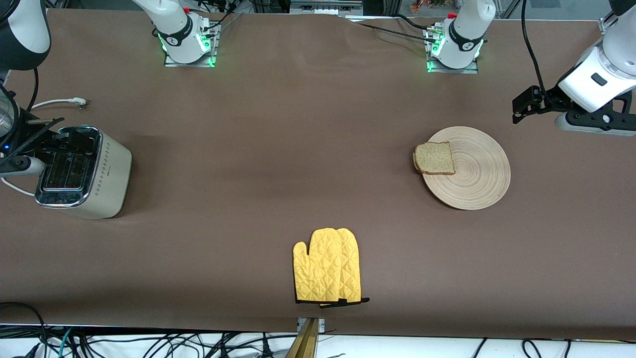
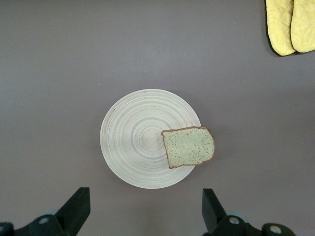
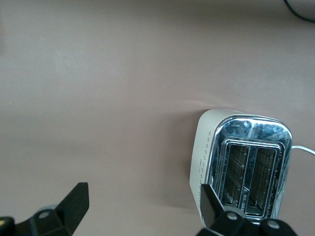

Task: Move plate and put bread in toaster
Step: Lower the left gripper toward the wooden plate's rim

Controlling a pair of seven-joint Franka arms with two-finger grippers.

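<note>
Two Franka arms hang over a brown table (image 1: 308,149), one at each end, with the bread untouched. The plate (image 1: 479,184), round pale wood with ring grain, lies flat toward the left arm's end of the table. The bread (image 1: 434,158), a brown speckled slice with a darker crust, rests on the plate's edge on the side toward the right arm's end, one crust edge reaching just past the rim. The left gripper (image 1: 519,107) hangs in the air over bare tabletop just beside the plate, at the left arm's end; in the left wrist view its fingers (image 2: 76,206) stand spread wide with nothing between them, the plate (image 2: 133,142) and bread (image 2: 189,146) lying below and apart from them. The toaster (image 1: 102,171), cream-beige with a shiny chrome top and a dotted diamond pattern on its side, stands upright at the right arm's end of the table, well apart from the plate, its two slots facing up. A white cord (image 1: 59,102) lies on the table by it. The right gripper (image 1: 30,144) hovers over the toaster's outer edge; the right wrist view shows its fingers (image 3: 74,204) spread apart and holding nothing, with the toaster (image 3: 206,147) beneath one of them. A yellow quilted mitt (image 1: 328,266) lies flat near the table's front edge, nearer the camera than both plate and toaster, between the two.
</note>
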